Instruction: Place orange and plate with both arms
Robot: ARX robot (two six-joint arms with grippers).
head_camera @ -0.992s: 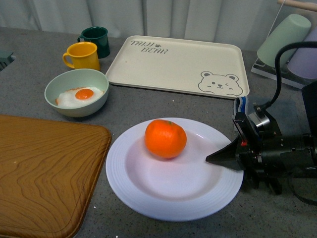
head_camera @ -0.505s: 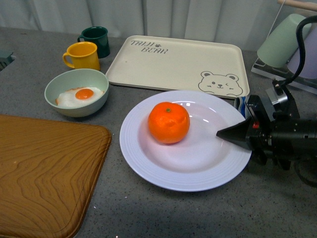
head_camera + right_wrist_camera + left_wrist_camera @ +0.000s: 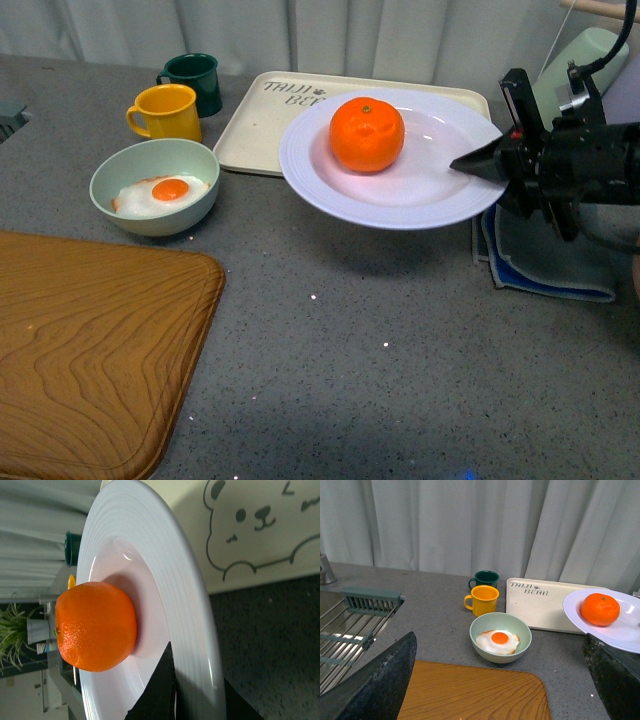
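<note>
The white ridged plate (image 3: 420, 195) is held in the air over the near edge of the cream bear tray (image 3: 268, 125). The orange (image 3: 367, 133) sits on it, left of centre. My right gripper (image 3: 478, 163) is shut on the plate's right rim, one finger above it and one below. The right wrist view shows the orange (image 3: 95, 626), the plate (image 3: 170, 585) and my right gripper (image 3: 192, 680) pinching the rim. My left gripper (image 3: 500, 680) is open and empty above the wooden board (image 3: 470, 695); the plate (image 3: 620, 630) and the orange (image 3: 600, 609) show far to one side there.
A pale green bowl (image 3: 155, 185) with a fried egg, a yellow mug (image 3: 167, 112) and a dark green mug (image 3: 194, 80) stand at the left. A large wooden board (image 3: 90, 345) fills the near left. A blue-grey cloth (image 3: 545, 260) lies under my right arm. A sink rack (image 3: 360, 625) shows in the left wrist view.
My right gripper has lifted the plate with the orange off the table and carried it away and to the right, up over the tray's near edge.
</note>
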